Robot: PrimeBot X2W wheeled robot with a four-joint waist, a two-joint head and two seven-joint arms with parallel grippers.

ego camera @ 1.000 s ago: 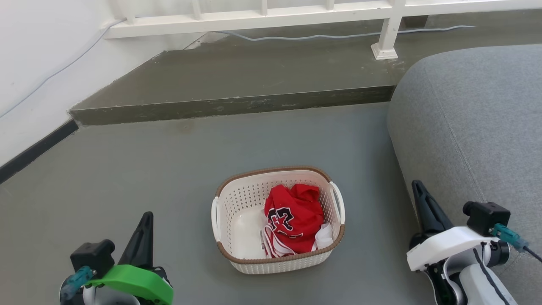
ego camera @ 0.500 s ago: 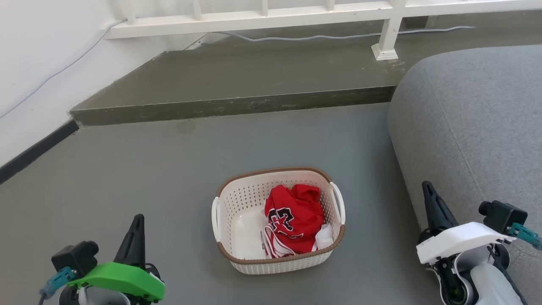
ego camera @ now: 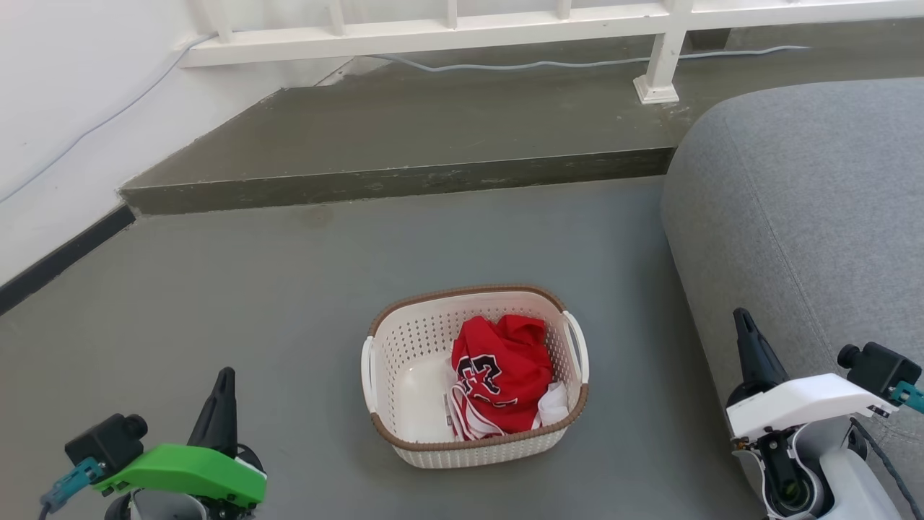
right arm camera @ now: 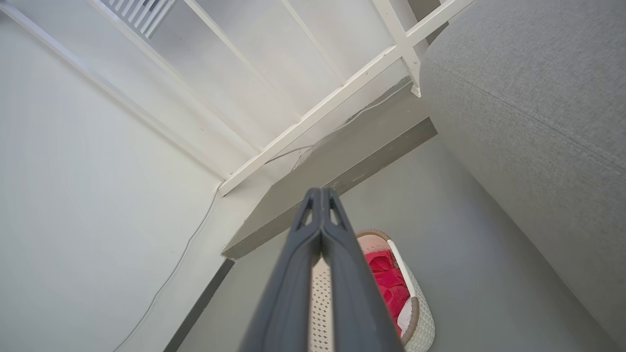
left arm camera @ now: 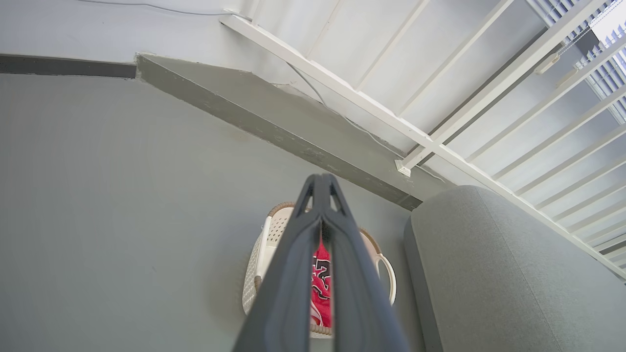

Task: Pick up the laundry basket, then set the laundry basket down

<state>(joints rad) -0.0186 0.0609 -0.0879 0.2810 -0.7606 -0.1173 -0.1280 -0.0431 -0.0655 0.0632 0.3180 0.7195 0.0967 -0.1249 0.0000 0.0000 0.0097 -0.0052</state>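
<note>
— What did the laundry basket point(ego camera: 415, 339) look like?

— It was a small cream-white plastic tub, rounded-rectangular, and its walls were pierced with rows of little holes. A brown woven-look rim point(ego camera: 462, 290) ran round the top. On the short sides stood a white left handle point(ego camera: 367, 372) and a white right handle point(ego camera: 577, 345).

— And where did it sit?

— It stood upright on the grey floor point(ego camera: 238, 303), in the lower middle of the head view, between the two grippers and apart from both. A grey sofa point(ego camera: 808, 217) rose near its right side. A raised step point(ego camera: 433, 123) and a white railing point(ego camera: 447, 32) lay well beyond it.

— Was anything in it?

— A crumpled red garment point(ego camera: 505, 361) with black-and-white lettering filled the right half, and a bit of white cloth point(ego camera: 554, 404) was tucked into the front right corner. The left half showed the bare white bottom.

— How did the grippers stand?

— The left gripper point(ego camera: 224, 377) was at the lower left and the right gripper point(ego camera: 741, 318) at the lower right by the sofa. Both pointed up the view and touched nothing. In the left wrist view the left gripper point(left arm camera: 320, 180) had its fingers pressed together at the tips, jaws closed on nothing, with the basket point(left arm camera: 259, 264) on the floor past them. The right wrist view showed the right gripper point(right arm camera: 320, 191) likewise closed and empty, with the basket point(right arm camera: 421, 322) lying beyond it.
</note>
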